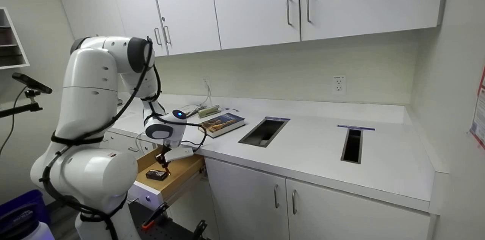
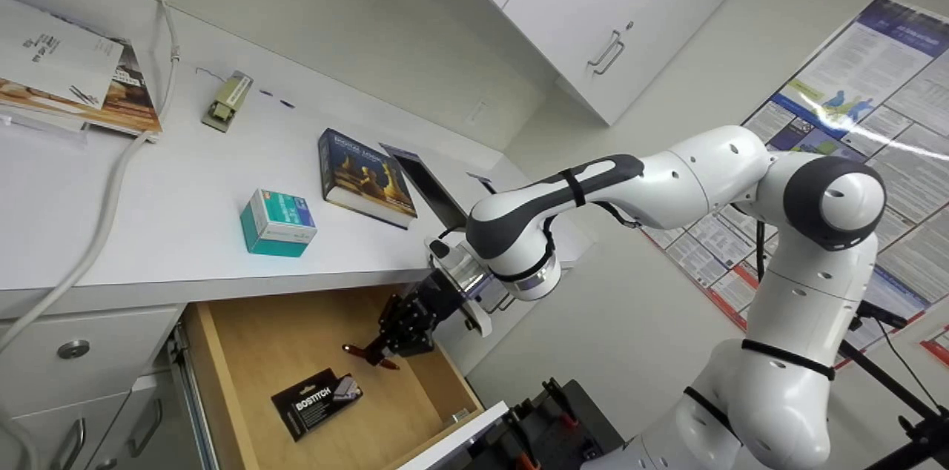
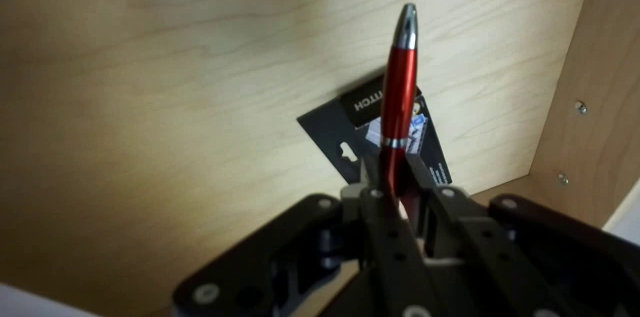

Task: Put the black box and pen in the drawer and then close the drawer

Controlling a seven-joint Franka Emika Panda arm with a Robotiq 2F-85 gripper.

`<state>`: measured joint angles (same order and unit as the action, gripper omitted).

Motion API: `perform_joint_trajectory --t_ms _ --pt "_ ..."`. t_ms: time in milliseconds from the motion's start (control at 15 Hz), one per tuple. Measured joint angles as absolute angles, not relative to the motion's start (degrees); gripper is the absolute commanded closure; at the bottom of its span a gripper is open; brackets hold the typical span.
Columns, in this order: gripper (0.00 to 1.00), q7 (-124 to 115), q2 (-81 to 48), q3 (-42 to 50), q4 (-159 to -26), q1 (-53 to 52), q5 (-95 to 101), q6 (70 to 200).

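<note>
The drawer (image 2: 259, 336) is pulled out, with its light wooden inside showing in both exterior views; its side shows too (image 1: 183, 176). The black box (image 2: 310, 405) lies flat on the drawer floor. It also shows in an exterior view (image 1: 156, 175) and, partly covered by pen and fingers, in the wrist view (image 3: 327, 129). My gripper (image 3: 393, 172) is opening around a red pen (image 3: 398, 87) with silver tip and band. In an exterior view the gripper (image 2: 378, 353) holds the pen (image 2: 356, 351) inside the drawer area, beside the box. Its exact height above the floor is hard to tell.
The white counter edge (image 2: 222, 289) overhangs the drawer's back. On the counter are a thick book (image 2: 367, 177), a teal and white box (image 2: 278, 224), a green device (image 2: 227, 101) and a white cable (image 2: 111, 188). A black platform with clamps (image 1: 163, 225) stands below the drawer.
</note>
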<state>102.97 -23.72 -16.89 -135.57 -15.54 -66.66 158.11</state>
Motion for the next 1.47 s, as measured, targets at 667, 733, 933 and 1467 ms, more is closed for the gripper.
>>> perform_joint_trajectory --t_ms 667,733,933,1467 --pt "0.0 103.2 -20.1 -18.6 -135.3 -16.6 -65.8 158.5" --pt "0.0 103.1 -18.1 -19.2 -136.3 -16.7 -64.8 157.2" --pt "0.0 103.0 -10.3 -20.9 -139.7 -16.4 -61.5 145.9" --pt "0.0 94.0 6.6 -21.7 -145.5 -18.4 -55.7 114.4"
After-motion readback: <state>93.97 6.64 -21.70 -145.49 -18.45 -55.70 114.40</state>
